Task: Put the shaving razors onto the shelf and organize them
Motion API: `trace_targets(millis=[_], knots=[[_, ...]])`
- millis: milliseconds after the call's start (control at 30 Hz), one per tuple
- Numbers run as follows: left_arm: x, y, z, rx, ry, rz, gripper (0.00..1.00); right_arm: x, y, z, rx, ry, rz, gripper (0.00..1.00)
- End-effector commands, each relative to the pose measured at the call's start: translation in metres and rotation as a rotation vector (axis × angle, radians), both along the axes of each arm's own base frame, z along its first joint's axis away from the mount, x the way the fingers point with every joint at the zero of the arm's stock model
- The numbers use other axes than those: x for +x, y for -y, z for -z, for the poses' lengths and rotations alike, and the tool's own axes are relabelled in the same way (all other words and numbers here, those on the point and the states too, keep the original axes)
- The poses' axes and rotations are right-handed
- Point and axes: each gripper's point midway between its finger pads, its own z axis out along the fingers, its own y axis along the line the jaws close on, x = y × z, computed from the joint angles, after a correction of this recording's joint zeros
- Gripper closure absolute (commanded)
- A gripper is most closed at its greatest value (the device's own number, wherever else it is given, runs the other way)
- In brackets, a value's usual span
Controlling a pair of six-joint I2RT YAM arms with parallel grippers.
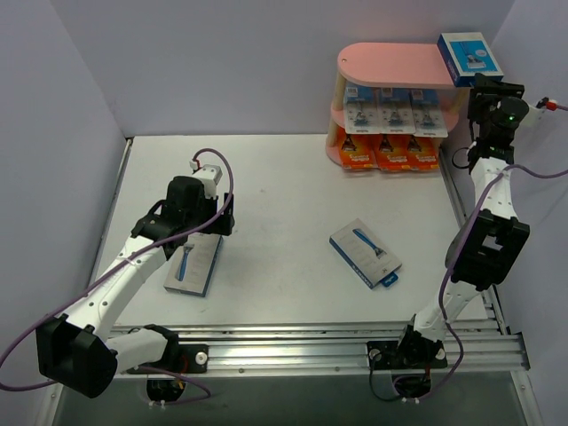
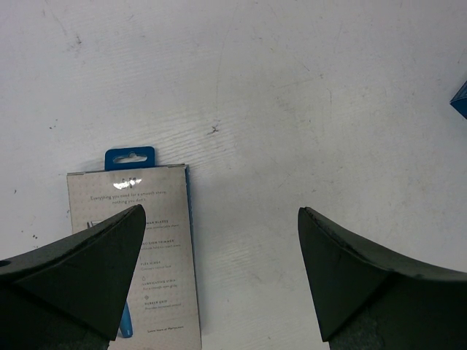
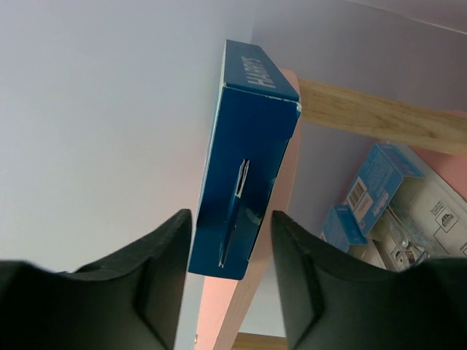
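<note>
The pink three-tier shelf [image 1: 390, 64] stands at the far right. Its middle tier holds white-blue blister cards [image 1: 395, 113] and its bottom tier holds orange boxes [image 1: 390, 153]. A blue razor box [image 1: 470, 57] lies on the right end of the top board. My right gripper [image 1: 485, 83] is open, and its jaws straddle that box [image 3: 244, 168] with a small gap on each side. A blue-grey box [image 1: 365, 253] lies in the middle of the table. Another one [image 1: 193, 264] lies under my open left gripper [image 1: 206, 232], whose left finger hangs over it [image 2: 157, 240].
Purple walls close in the table on the left, back and right. A metal rail [image 1: 337, 351] runs along the near edge by the arm bases. The corner of the middle box shows at the right edge of the left wrist view [image 2: 461, 102].
</note>
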Motion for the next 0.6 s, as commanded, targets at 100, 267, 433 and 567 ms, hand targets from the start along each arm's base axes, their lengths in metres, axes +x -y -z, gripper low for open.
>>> trace_targets(millis=[100,267,433,567], knots=[[0.007,0.005,-0.022,-0.025,0.054,0.015,0.05,-0.003,-0.013,-0.028,-0.041,0.056,-0.045,0.52],[0.007,0.005,-0.022,-0.022,0.055,0.013,0.06,-0.011,-0.015,-0.034,-0.073,0.052,-0.046,0.36],[0.007,0.003,-0.022,-0.015,0.058,0.008,0.05,-0.021,-0.017,-0.042,-0.108,0.054,-0.049,0.25],[0.007,0.002,-0.02,-0.007,0.051,0.004,0.05,-0.033,-0.021,-0.049,-0.128,0.062,-0.066,0.19]])
